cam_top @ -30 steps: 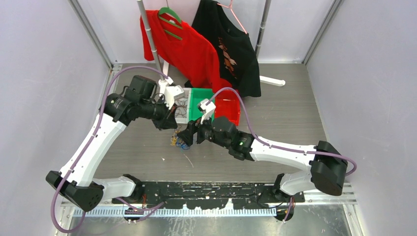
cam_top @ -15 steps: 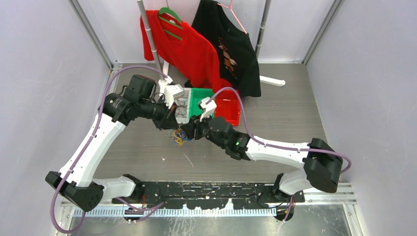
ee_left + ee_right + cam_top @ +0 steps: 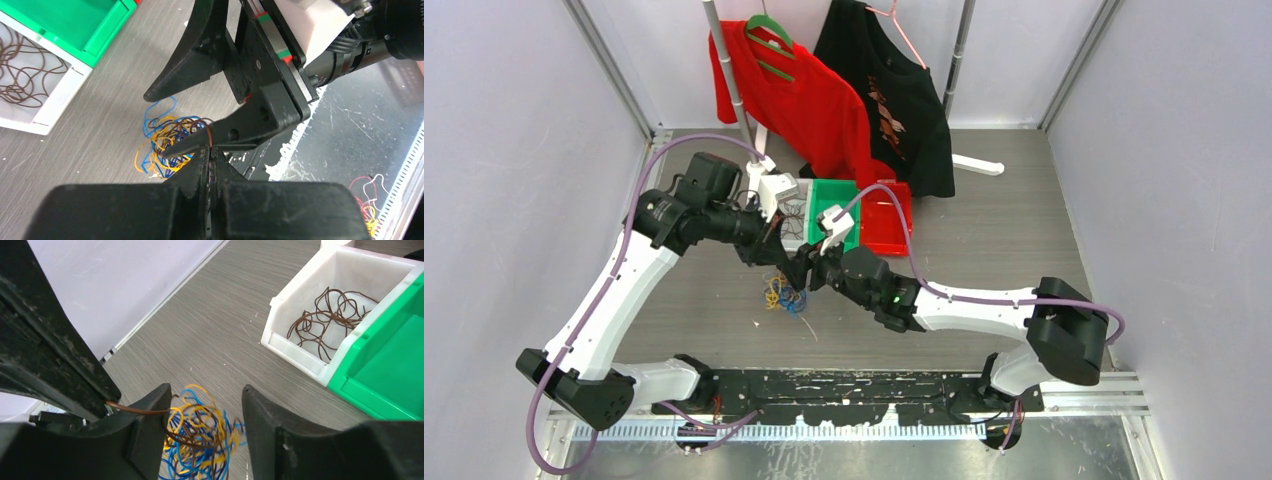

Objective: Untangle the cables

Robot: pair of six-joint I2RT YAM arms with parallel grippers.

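Observation:
The cables are a small clump of yellow, blue and brown strands low over the grey table. One brown strand runs up from the clump into my left gripper, which is shut on it. My right gripper is open just beside the left one. Its jaws stand wide, with the clump below and between them, blurred. The brown strand passes across its left finger. From above, the left gripper and right gripper almost meet.
A white bin holding loose brown cables stands just behind the grippers, with a green bin and a red bin to its right. Red and black shirts hang on a rack at the back.
My right arm has reached left towards the left gripper, and its jaws have narrowed then widened. The clump now hangs lower and more spread. The left arm has barely moved.

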